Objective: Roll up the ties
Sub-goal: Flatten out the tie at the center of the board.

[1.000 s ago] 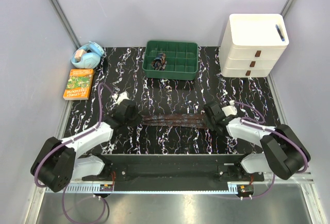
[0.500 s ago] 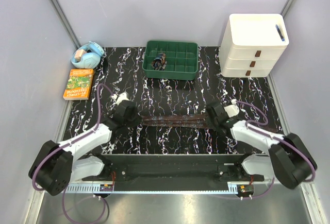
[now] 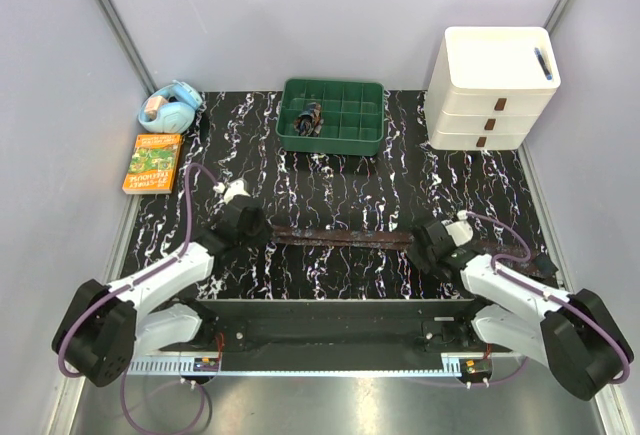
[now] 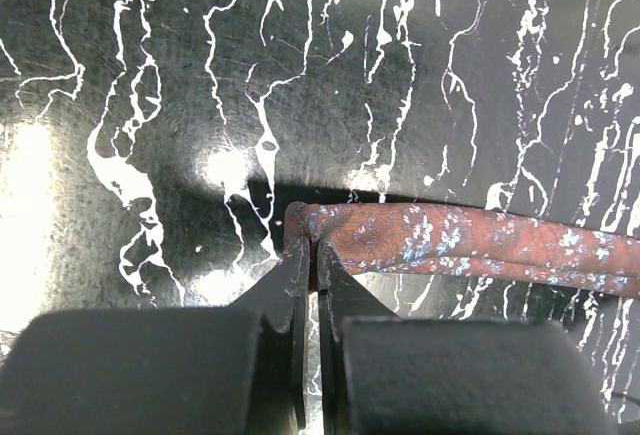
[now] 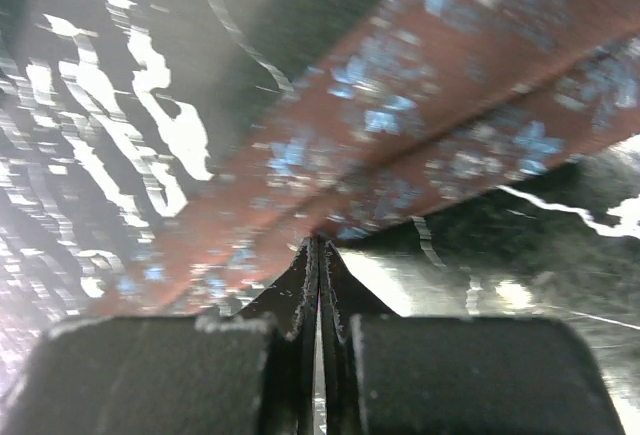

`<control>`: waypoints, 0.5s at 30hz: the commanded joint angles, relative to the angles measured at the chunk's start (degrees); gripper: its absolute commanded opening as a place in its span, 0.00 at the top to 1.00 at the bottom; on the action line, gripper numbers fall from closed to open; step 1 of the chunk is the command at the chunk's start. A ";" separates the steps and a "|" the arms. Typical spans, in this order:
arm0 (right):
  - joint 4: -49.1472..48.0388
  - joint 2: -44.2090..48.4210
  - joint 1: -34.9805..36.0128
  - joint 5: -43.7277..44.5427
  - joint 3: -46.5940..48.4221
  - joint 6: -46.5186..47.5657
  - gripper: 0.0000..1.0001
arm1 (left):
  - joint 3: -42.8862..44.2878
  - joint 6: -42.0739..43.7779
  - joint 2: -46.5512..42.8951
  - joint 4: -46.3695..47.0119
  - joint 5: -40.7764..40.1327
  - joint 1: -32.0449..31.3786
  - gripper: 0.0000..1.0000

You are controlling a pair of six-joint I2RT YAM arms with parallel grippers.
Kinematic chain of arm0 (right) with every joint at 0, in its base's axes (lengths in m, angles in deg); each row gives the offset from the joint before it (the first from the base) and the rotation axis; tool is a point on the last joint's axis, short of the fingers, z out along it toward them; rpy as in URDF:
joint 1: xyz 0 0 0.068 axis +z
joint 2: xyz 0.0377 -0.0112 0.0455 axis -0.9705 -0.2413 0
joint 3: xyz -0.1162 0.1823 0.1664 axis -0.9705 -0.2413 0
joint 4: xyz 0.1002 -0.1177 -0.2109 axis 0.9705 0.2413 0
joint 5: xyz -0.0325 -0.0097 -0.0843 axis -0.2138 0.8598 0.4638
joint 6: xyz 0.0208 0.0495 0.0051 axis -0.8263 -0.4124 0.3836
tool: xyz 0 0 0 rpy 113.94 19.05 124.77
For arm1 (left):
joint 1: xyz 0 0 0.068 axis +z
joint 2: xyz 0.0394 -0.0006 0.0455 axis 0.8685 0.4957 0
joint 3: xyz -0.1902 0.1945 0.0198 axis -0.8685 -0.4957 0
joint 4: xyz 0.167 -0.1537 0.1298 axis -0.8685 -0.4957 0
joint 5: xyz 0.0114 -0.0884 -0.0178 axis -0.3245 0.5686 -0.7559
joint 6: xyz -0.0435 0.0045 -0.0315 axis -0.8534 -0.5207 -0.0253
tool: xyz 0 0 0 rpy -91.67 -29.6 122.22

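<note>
Top external: black white-veined bench [image 3: 330, 170], pale lilac walls [image 3: 300, 15]. One tie [image 3: 340, 236] lies mid-bench, long axis left–right, roughly parallel to the near edge. Its left end is pinched in left tool [image 3: 266, 232], right tool [image 3: 414, 240] is partway along it.

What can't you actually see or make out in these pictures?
- Top view: the left end of the tie is hidden under the left claw.
- Right wrist view: the tie's pattern is smeared by blur.
- Left wrist view: the tie runs off the right edge.
- Top view: the dark item in the tray is too small to identify.
</note>
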State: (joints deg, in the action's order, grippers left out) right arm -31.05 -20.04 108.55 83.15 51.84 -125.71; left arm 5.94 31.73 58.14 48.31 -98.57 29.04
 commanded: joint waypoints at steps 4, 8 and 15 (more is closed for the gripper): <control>-5.46 -1.45 -0.08 -1.32 -0.48 1.30 1.00 | 0.22 2.79 2.32 1.45 -1.43 0.13 1.00; -5.37 0.31 -0.17 -3.59 0.05 1.57 1.00 | 1.36 5.42 2.67 1.19 -0.90 0.13 1.00; -7.83 2.95 -0.08 -12.91 3.48 7.27 0.95 | 0.23 9.29 0.74 0.22 0.06 0.04 1.00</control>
State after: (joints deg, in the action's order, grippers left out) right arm -34.97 -18.01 108.55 76.68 51.33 -123.05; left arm 5.96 37.15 60.64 47.78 -98.50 29.04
